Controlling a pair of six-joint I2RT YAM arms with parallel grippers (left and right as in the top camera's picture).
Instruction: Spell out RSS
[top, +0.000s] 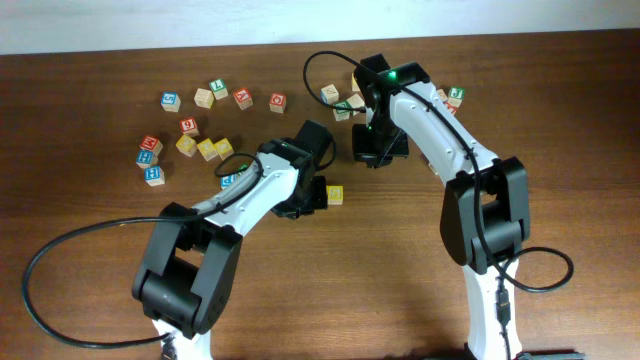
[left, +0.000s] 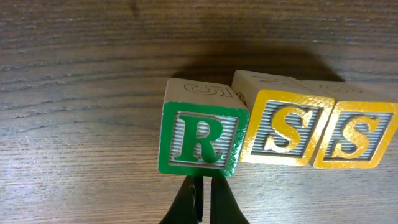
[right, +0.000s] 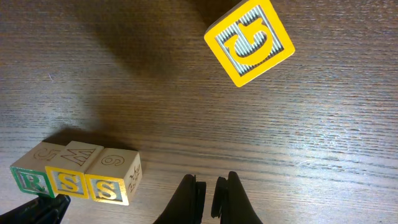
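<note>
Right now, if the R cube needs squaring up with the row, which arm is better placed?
Left: the left gripper, shut, sits right at the R cube; the right gripper is well apart from it.

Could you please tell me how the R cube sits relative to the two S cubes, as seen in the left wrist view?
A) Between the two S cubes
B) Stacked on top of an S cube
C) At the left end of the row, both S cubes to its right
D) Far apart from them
C: the green R cube stands at the left end, with the first S cube beside it and the second S cube beyond.
</note>
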